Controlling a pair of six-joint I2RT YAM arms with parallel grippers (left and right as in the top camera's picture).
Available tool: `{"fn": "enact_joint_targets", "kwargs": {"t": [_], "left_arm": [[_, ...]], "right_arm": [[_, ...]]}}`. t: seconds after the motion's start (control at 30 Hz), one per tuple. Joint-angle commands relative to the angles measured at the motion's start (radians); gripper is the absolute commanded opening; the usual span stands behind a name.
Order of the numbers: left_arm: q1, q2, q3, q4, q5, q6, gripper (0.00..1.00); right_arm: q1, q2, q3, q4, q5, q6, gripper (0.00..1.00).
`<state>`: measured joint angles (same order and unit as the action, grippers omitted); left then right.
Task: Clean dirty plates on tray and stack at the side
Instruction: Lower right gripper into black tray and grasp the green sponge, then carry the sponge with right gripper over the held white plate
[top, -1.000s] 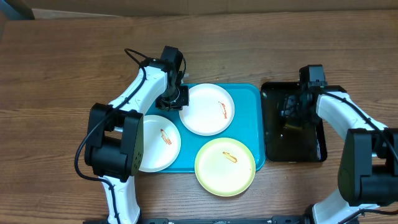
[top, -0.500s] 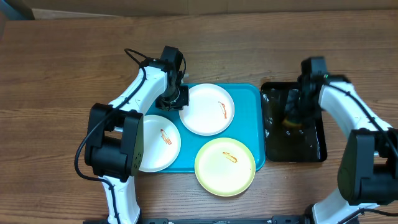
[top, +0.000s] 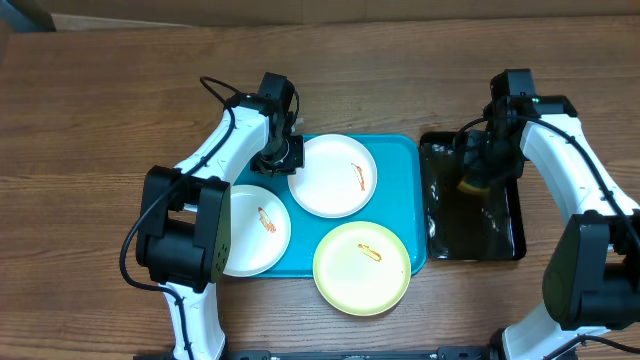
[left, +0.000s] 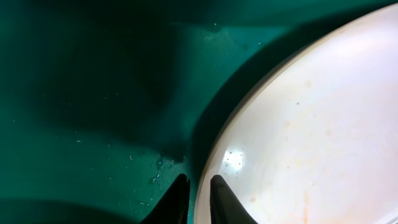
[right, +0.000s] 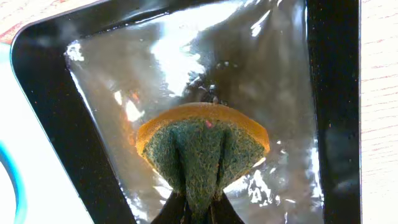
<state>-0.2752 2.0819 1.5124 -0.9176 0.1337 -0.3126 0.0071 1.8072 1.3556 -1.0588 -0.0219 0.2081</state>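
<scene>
Three plates lie on the turquoise tray (top: 405, 160): a white plate (top: 335, 185) at the back, another white plate (top: 250, 235) at the left and a pale yellow-green plate (top: 360, 270) at the front, each with an orange smear. My left gripper (top: 281, 157) sits at the back plate's left rim. In the left wrist view its fingers (left: 198, 185) stand slightly open astride that rim, one on the tray (left: 93, 93), one on the plate (left: 311, 124). My right gripper (right: 199, 204) is shut on a green-and-orange sponge (right: 202, 143), held over the black tray (right: 43, 93).
The wet black tray (top: 470, 235) stands right of the turquoise tray, almost touching it. The front plate overhangs the turquoise tray's near edge. Bare wooden table (top: 100, 120) lies to the left, behind and to the far right.
My right gripper has shut on the sponge in the black tray and moved it a little back and up. The left gripper and all three plates have stayed in place.
</scene>
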Motion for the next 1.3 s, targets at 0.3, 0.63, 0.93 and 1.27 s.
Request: {"fn": "enact_joint_targets", "kwargs": {"t": [0.3,0.63,0.93,1.27], "left_arm": [[-0.025,0.008,-0.004,0.031,-0.014,-0.006,0.23],[-0.027,0.008,-0.005,0.028,-0.010,-0.006,0.04],[-0.027,0.008,-0.005,0.029,-0.003,-0.029,0.04],[-0.027,0.008,-0.005,0.029,-0.003,-0.029,0.04]], "right_arm": [[0.046,-0.010,0.016,0.013,0.003,-0.008,0.04],[0.128,-0.010,0.042,0.015,0.069,-0.074,0.04],[0.298,-0.010,0.206,0.036,-0.028,-0.087,0.04],[0.498,0.010,0.154,0.177,0.064,-0.154,0.04]]}}
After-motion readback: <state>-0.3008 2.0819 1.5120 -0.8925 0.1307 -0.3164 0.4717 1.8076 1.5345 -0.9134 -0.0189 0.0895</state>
